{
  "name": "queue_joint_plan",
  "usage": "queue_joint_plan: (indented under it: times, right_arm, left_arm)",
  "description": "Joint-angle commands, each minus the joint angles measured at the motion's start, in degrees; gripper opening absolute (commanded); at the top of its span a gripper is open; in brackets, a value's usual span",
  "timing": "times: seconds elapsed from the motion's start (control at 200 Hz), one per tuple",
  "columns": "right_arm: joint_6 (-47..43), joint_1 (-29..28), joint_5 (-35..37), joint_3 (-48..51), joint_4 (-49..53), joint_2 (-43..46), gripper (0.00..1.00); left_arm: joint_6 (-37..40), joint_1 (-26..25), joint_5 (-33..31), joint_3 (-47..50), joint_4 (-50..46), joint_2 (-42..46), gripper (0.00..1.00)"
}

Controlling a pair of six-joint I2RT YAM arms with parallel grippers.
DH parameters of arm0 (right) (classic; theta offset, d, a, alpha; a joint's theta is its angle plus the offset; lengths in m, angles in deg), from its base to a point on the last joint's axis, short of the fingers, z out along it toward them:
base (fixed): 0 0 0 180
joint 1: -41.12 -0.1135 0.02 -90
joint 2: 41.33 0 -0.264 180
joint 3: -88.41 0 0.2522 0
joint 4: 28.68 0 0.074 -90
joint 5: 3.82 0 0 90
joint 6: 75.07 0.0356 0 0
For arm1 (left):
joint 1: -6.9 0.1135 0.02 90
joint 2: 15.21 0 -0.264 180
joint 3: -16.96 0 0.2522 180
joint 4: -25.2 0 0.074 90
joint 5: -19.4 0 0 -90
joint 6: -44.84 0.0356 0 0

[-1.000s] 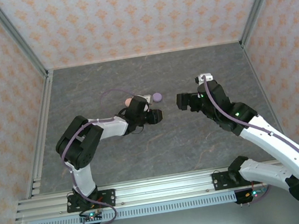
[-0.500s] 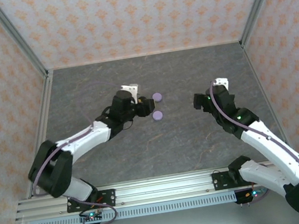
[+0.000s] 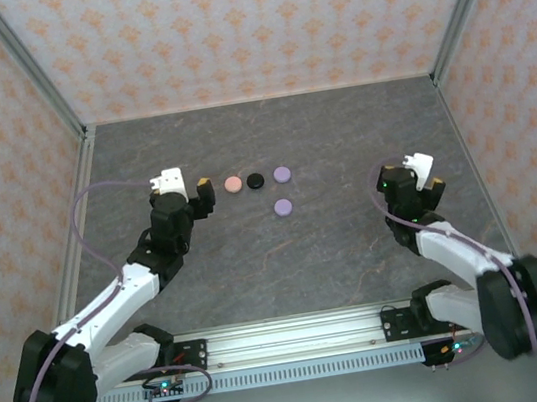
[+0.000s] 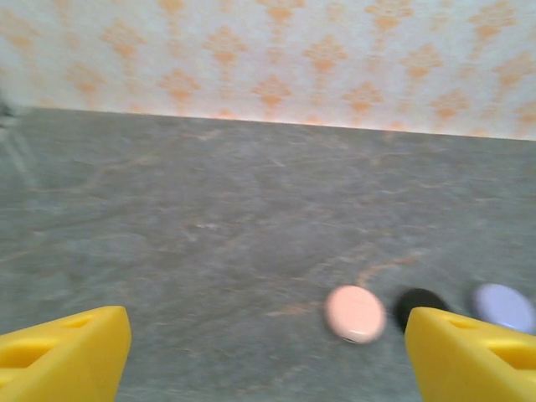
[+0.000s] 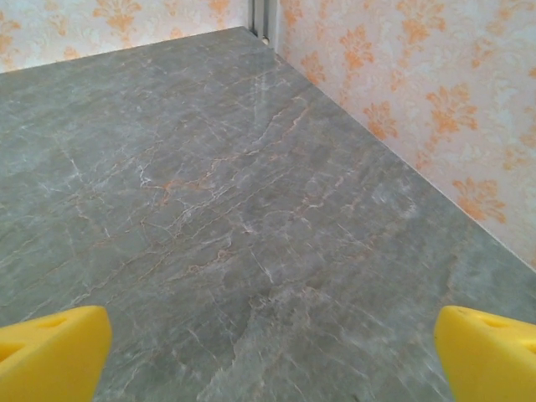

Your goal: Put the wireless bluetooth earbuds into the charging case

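Counted on the grey marble-patterned bench (image 3: pixel 357 248): a small round pink disc (image 3: pixel 234 183), a small round black disc (image 3: pixel 255 179) and a small round pale-purple disc (image 3: pixel 282 173), set in a row just beside one another. Add a second round purple disc (image 3: pixel 283 207), near the first purple one on the side toward the arm bases.

Compared with a second back: found the left hand (image 4: pixel 268 335) no longer over that row but pulled off to the left of the pink disc. Released now, with yellow fingers (image 4: pixel 63 356) spread wide and nothing held between. Half a second back, had it right at the two purple discs, with pink and black covered by the arm. Now seeing all four free, touched by nothing. Much the same for the right hand (image 5: pixel 272 335): swung out toward the right wall, released, gaping, holding nothing.

As for the wireless bluetooth earbuds — cannot tell where. Too tiny to pick out, or shut away inside the discs, taken here to be closed charging cases.

Read as a set-down just finished, with the nearer purple disc left on the bench and both arms backing off. Judged close to done, perhaps done — provided each case does hold its pair. No checking that with lids shut.
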Motion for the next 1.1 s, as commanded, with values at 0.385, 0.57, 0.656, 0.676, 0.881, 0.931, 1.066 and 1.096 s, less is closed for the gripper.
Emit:
queue_joint_plan:
  times: [0.385,0.57,0.656,0.676,0.881,0.931,1.066,1.096]
  right_arm:
    - [-5.8,7.5,-13.1,0.6,-34.3,-21.8,0.99]
    - [-4.2,9.4,-16.3,-1.1,-26.3,-19.6,0.99]
    - [-4.3,9.4,-16.3,-1.0,-26.5,-19.5,0.99]
    - [-4.4,9.4,-16.3,-0.8,-27.1,-19.7,0.99]
    - [-4.5,9.3,-16.3,-0.7,-27.4,-19.8,0.99]
    - [-4.4,9.4,-16.3,-0.8,-27.2,-19.7,0.99]
    - [-4.5,9.4,-16.3,-0.7,-27.3,-19.7,0.99]
    - [-4.5,9.4,-16.3,-0.7,-27.3,-19.6,0.99]
  left_arm:
    - [13.4,7.9,-6.1,7.3,24.7,-10.2,0.88]
    - [16.6,11.8,-2.9,7.0,25.1,-11.8,0.89]
    - [15.7,13.1,-1.7,7.2,22.5,-10.8,0.89]
    - [15.3,13.5,-1.3,7.6,22.5,-10.4,0.89]
    - [11.0,17.5,4.0,11.5,24.5,-10.5,0.90]
    - [9.7,19.0,5.2,14.2,30.9,-13.6,0.91]
    - [7.5,22.1,9.6,10.7,29.2,-18.7,0.92]
    - [7.1,22.3,9.7,10.7,31.1,-21.5,0.92]
